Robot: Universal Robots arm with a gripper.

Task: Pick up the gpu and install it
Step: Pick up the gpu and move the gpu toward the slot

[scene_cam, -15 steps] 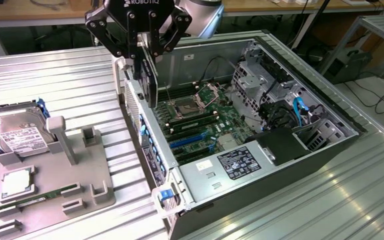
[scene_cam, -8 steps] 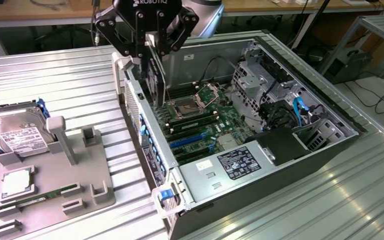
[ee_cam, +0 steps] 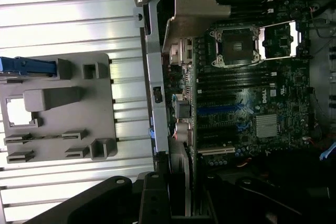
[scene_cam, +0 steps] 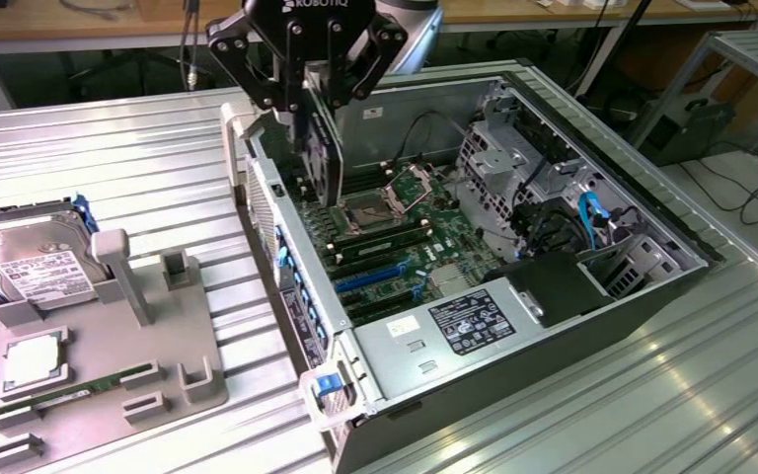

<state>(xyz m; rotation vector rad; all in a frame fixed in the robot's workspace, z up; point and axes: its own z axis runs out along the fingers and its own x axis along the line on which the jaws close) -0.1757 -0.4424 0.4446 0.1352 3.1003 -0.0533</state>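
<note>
The gripper (scene_cam: 313, 99), jaws partly closed on the gpu (scene_cam: 324, 158), holds it upright over the open computer case (scene_cam: 643, 212), at eleven o'clock from the blue slots (scene_cam: 376, 272) in the exterior view, likely edge-down to suit them.

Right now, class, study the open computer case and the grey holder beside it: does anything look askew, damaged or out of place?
Nothing looks spilled or broken. The hand holds the gpu on edge over the open case, not yet seated. The processor socket stands with its metal flap open.
</note>
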